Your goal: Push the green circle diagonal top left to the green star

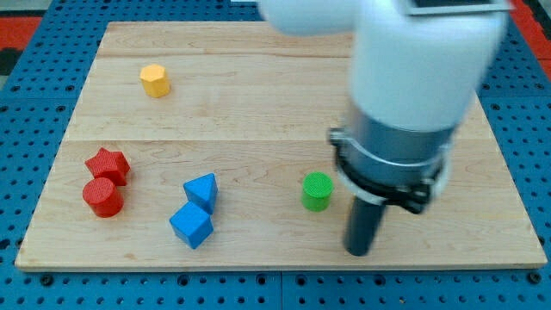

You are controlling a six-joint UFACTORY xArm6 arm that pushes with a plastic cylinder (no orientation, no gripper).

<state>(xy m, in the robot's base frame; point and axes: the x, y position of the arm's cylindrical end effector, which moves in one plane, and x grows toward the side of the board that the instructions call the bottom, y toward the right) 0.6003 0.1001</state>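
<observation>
Along the table's left edge, toward its bottom-left corner, a red star (108, 164) and a red circle (103, 196) sit touching, the star nearer the top. Nearer the top-left corner, well apart from everything else, stands a yellow hexagon (155, 80). Right of the red pair, near the bottom edge, a blue triangle (201, 190) and a blue cube (190, 226) also touch, the cube lower and slightly left. The wooden table (258, 95) is otherwise bare across its upper middle.

Right of centre, near the bottom edge, lies the green circle (317, 191), the block the task names. Just beside it on the right, and slightly lower, the dark rod comes down to the tip (358, 252), which stands apart from the circle with a narrow gap of wood between them (no contact can be made out). The arm carries no gripper, so no jaw state applies; it ends only in this rod. The large white and grey arm body hides much of the table's right half.

A tip below and right of the circle suits a push toward the top left, which is the likely reason for its placement. The green star is not visible; it may lie behind the arm, so the target spot cannot be judged.
</observation>
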